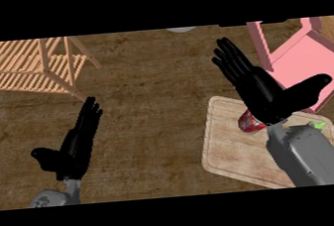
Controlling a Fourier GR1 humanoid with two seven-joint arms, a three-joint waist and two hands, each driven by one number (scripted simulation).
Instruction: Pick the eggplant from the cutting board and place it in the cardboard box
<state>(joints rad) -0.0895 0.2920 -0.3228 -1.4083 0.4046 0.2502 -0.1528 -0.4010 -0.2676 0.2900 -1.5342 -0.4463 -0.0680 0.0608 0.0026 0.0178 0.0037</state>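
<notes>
We take the cutting board (235, 149) as our reference. It lies on the wooden counter (157, 135), pale and rounded at the corners. The right hand (267, 94) hangs above the board's far edge with fingers straight and thumb spread wide, gripping nothing. Its forearm crosses the board's right half and covers most of what lies there.

Just under the wrist we note a red, glossy patch (251, 121) and, nearer the board's right edge, a small green tip (317, 125). We judge the red patch to be a soda can and the green tip to be part of the eggplant, though the eggplant's body is largely hidden.

The pink box (305, 57) stands beyond the board's far right corner, touching or overlapping it. A wooden slatted crate (27, 66) sits well to the far left. The left hand (73, 144) rests open left of the board.

Risks: a blind descent may close on the wrong part; the item may roll off the board; the carry may catch the box wall.
</notes>
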